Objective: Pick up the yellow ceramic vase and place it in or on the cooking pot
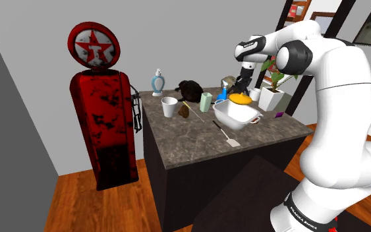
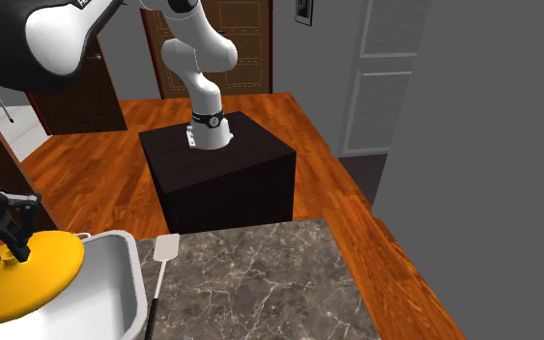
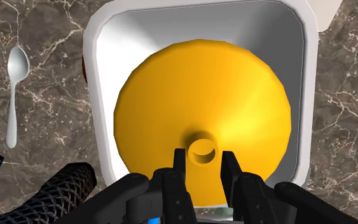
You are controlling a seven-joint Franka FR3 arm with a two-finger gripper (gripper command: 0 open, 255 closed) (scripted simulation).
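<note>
My black gripper (image 3: 203,167) is shut on the narrow neck of the yellow vase (image 3: 203,105), a wide round-bodied piece with a small mouth. The vase hangs directly over the white square cooking pot (image 3: 101,95); whether it touches the pot's floor I cannot tell. From the shoulder view the vase (image 1: 239,99) sits just above the pot (image 1: 233,117) near the counter's middle, under the gripper (image 1: 241,87). In the second exterior view the vase (image 2: 18,280) is at the lower left, level with the pot's rim (image 2: 125,275), with the gripper (image 2: 1,241) on it.
A spatula (image 1: 225,134) lies on the marble counter in front of the pot, and a spoon (image 3: 15,89) lies beside it. A white cup (image 1: 169,106), a blue-white bottle (image 1: 157,83), a dark teapot (image 1: 192,91) and a potted plant (image 1: 274,89) crowd the counter's far side. A red gas pump (image 1: 105,105) stands beside the counter.
</note>
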